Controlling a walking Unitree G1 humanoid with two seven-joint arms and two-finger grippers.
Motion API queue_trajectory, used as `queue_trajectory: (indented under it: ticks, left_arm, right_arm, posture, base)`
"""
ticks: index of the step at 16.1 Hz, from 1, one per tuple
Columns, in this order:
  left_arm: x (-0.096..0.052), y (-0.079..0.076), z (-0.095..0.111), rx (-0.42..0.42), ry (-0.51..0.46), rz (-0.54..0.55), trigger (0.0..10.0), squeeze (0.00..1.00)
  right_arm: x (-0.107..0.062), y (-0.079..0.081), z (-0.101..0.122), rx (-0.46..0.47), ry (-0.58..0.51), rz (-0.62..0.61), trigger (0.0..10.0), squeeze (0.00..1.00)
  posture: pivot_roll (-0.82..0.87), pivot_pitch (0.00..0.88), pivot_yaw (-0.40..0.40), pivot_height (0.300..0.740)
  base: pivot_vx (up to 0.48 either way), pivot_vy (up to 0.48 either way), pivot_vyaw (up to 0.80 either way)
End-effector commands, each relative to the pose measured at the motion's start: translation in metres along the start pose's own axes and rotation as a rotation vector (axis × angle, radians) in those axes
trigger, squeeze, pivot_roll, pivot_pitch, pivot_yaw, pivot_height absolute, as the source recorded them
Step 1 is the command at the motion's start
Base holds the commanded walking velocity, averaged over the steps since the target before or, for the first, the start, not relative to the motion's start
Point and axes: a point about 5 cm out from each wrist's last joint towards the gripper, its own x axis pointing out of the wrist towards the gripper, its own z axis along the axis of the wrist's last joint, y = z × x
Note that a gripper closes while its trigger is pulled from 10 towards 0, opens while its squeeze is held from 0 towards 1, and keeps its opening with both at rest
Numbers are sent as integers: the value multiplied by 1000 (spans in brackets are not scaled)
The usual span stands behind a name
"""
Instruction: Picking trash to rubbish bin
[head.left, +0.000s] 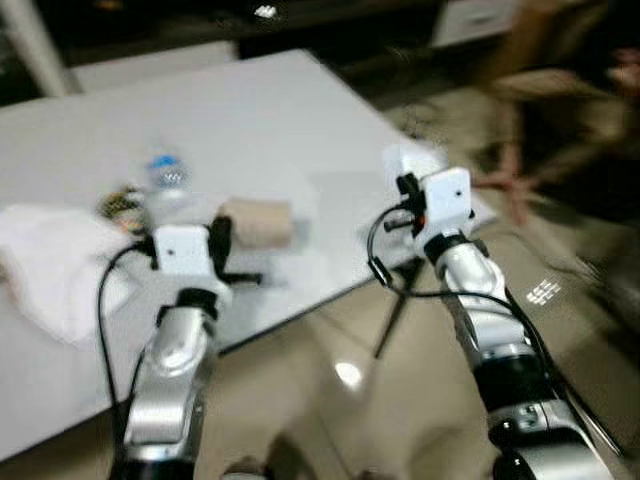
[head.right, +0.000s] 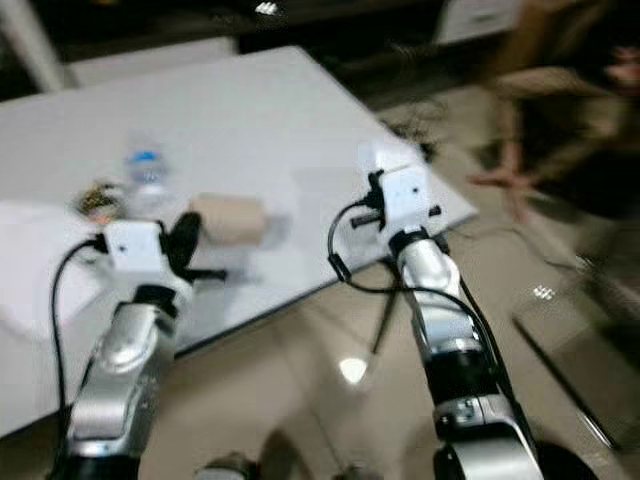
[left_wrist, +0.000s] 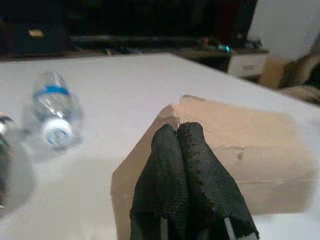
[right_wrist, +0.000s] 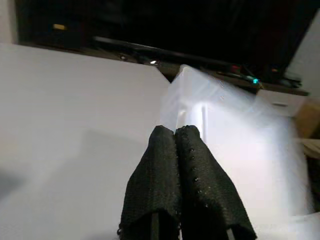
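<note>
A tan cardboard carton (head.left: 256, 222) lies on the white table (head.left: 300, 110), with a clear plastic bottle with a blue band (head.left: 166, 178) lying behind it. My left gripper (left_wrist: 177, 131) is shut and empty, its tips right at the carton's (left_wrist: 250, 150) near corner. A small dark and yellow wrapper (head.left: 122, 203) lies left of the bottle. At the table's right edge my right gripper (right_wrist: 175, 132) is shut and empty, pointing at a white translucent box (right_wrist: 225, 125) just ahead of it.
A crumpled white cloth (head.left: 55, 265) covers the table's left part. Glossy tan floor (head.left: 330, 400) lies below the near table edge, with a dark table leg (head.left: 395, 310). Blurred brown shapes (head.left: 560, 110) stand at the far right. Dark furniture lines the back.
</note>
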Motion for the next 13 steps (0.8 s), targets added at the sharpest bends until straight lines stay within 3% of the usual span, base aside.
queue_trajectory:
  ticks: [1, 13]
  left_arm:
    - [-1, -1, -2, -10, 13, -7, 10000, 0]
    - [-1, 0, -8, -30, 43, -2, 10000, 0]
  right_arm:
    - [-2, -2, 0, 5, 7, -4, 10000, 0]
    - [-2, -4, 0, 0, 14, -5, 10000, 0]
  posture:
    - [-44, 96, 5, 740]
    - [-47, 99, 2, 740]
  base:
    - [0, 0, -800]
    - [0, 0, -800]
